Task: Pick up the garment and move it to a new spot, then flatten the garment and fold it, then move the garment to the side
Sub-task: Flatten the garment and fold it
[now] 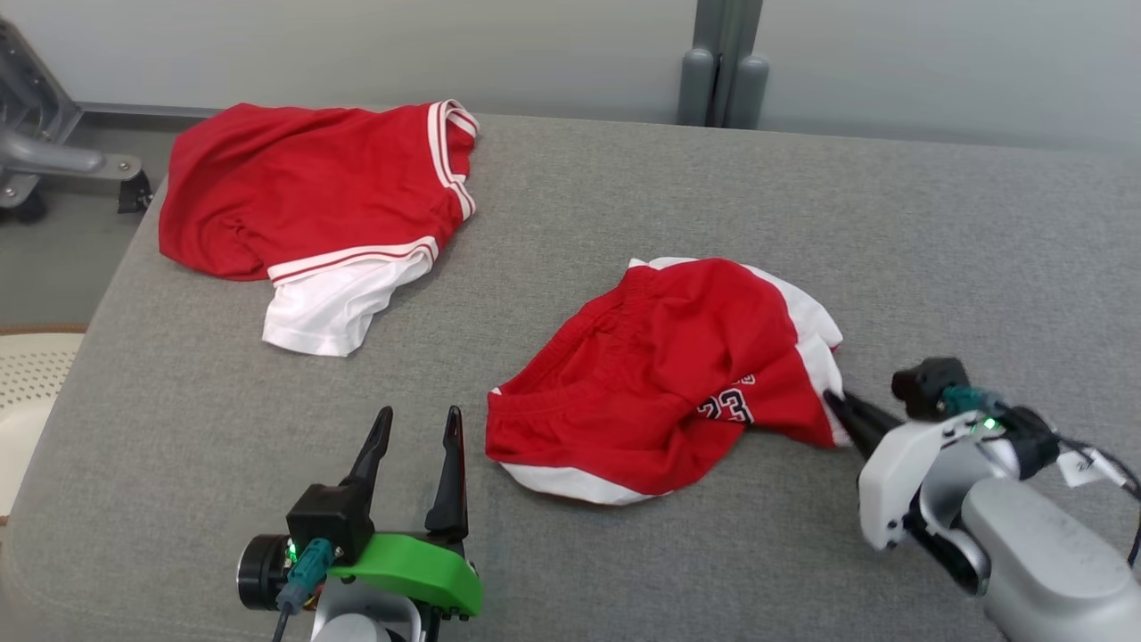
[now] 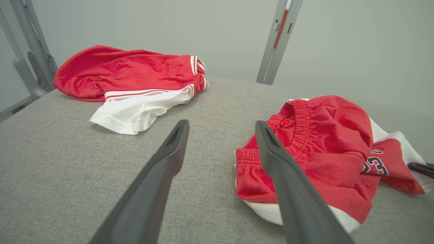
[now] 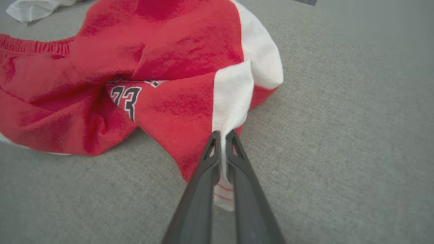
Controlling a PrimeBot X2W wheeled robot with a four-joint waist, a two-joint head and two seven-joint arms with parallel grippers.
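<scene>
Currently the right gripper (image 1: 833, 399) is low at the grey surface (image 1: 713, 196), toward its near right corner. Its fingers are pressed together, pinching the white side panel of the red shorts (image 1: 660, 374) at their right-hand end. In the right wrist view a fold of white cloth with thin red stripes runs between the two dark fingers and shows again below the tips.

The shorts are crumpled, not flat, and lie right of the surface's middle, nearer the near edge than the far one.
- Elastic waistband bunched along the left side.
- White hem showing at the near edge of the heap.
- Black-and-white "23" on the leg nearest the pinching fingers.
- Most of the cloth rests on the surface; I cannot tell whether the pinched corner is lifted.

The left gripper (image 1: 419, 415) sits near the near edge, left of the shorts. Its fingers are spread wide, point toward the far edge and hold nothing. It is just beside the shorts' waistband end, with a gap between them.

A second red garment (image 1: 312, 187), with white trim and a white panel, lies rumpled at the far left corner, well apart from the shorts. A grey post (image 1: 722, 62) stands behind the far edge.
</scene>
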